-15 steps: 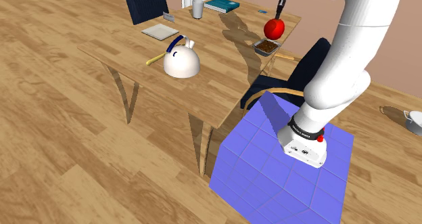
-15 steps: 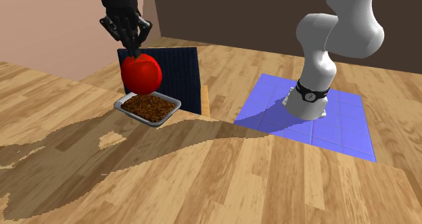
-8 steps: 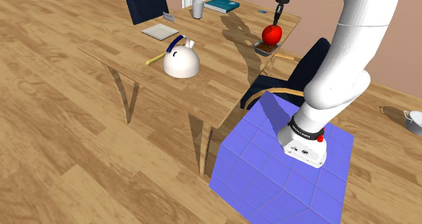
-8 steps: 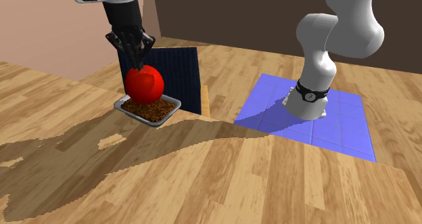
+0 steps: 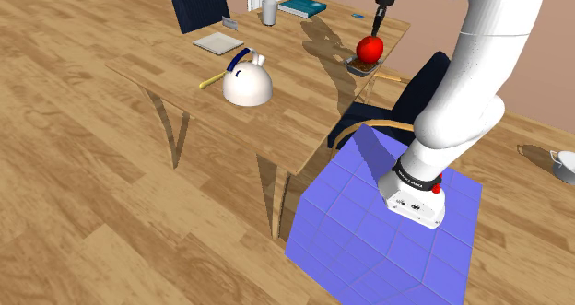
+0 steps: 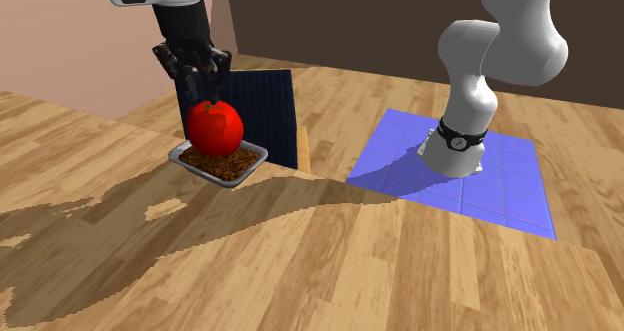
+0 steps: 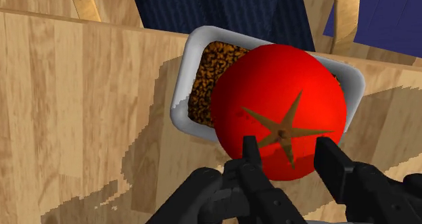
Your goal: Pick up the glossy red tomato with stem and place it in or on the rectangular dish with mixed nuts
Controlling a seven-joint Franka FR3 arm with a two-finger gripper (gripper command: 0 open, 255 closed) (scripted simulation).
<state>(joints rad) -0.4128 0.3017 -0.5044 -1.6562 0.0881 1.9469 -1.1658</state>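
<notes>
Shoulder view: white arm [image 5: 465, 91] on the blue tiled stand [image 5: 369, 225] at lower right, rising steeply and bending over toward the far corner of the wooden table [image 5: 286, 96]. Ends in the black gripper [image 5: 377, 27], pointed almost straight down, tips just above the red tomato [image 5: 370, 47]. Tomato seated on the small rectangular dish [image 5: 357, 68], close to the table's edge and near a dark chair [image 5: 410, 96]. On the same table, well apart from the dish: white kettle [image 5: 247, 84] with a blue handle, flat pale slab [image 5: 218, 42], grey cup [image 5: 269, 13], book [image 5: 303, 5]. Second exterior view: gripper [image 6: 200, 77] upright directly over the tomato [image 6: 216, 127], jaws spread to either side of its top, released and clasping nothing. Tomato resting on the brown nuts [image 6: 232, 163], toward the back of the dish [image 6: 180, 159], with the chair's dark blue back [image 6: 265, 109] just behind. Wrist view: two black fingers [image 7: 251, 158] standing apart, the brown star-shaped stem [image 7: 284, 128] in the gap between them. Glossy tomato [image 7: 284, 94] lying over the greater part of the white-rimmed dish [image 7: 181, 87], nuts [image 7: 203, 74] exposed beside it.
</notes>
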